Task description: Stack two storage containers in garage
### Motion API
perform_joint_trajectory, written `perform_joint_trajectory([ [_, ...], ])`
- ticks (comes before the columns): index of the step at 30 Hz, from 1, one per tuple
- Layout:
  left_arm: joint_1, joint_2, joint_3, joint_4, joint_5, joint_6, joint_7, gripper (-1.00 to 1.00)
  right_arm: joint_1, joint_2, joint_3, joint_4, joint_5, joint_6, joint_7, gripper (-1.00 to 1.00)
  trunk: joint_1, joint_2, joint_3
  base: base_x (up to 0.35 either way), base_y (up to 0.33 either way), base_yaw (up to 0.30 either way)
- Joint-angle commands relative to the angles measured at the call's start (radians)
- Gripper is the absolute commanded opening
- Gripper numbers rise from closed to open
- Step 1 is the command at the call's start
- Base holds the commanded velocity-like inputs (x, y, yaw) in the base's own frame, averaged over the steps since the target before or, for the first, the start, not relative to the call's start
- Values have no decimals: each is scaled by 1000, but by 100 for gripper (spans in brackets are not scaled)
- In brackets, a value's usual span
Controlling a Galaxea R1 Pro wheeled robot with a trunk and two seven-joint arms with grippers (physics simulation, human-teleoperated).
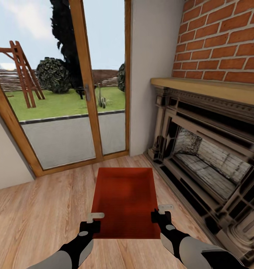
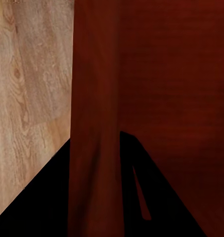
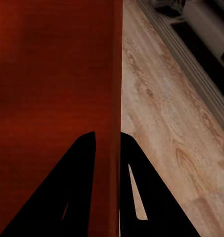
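Between two grippers, left (image 1: 95, 216) and right (image 1: 165, 206), one storage container (image 1: 125, 201), fingers clamping its side walls

Container (image 1: 125, 201) between left claw (image 1: 92, 218) and right claw (image 1: 162, 210) (one wall each); glass door (image 1: 67, 93) beyond, fireplace (image 1: 209, 160) right of right claw.

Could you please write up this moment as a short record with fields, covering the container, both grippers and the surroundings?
setting: wood-plank floor, glass door ahead, brick fireplace to the right
container: one red-orange open-top storage container, empty inside
left gripper: fingers straddle the container's left wall
right gripper: fingers straddle its right wall
second container: cannot say where
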Motion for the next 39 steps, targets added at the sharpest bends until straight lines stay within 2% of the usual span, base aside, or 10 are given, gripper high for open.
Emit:
perform_joint_trajectory([
  [1,-1,1,26,-3,-5,-6,21,-100,-1,-6,-17,4,-23,-6,-11,-100,0,-1,0,0,0,-64],
  [27,-1,1,26,-3,-2,-5,22,-100,-1,-6,-17,4,-17,-6,-11,-100,0,-1,40,0,0,-47],
  [39,-1,0,26,-3,-3,-5,22,-100,-1,-6,-18,4,-24,-6,-11,-100,0,-1,43,0,0,-5],
])
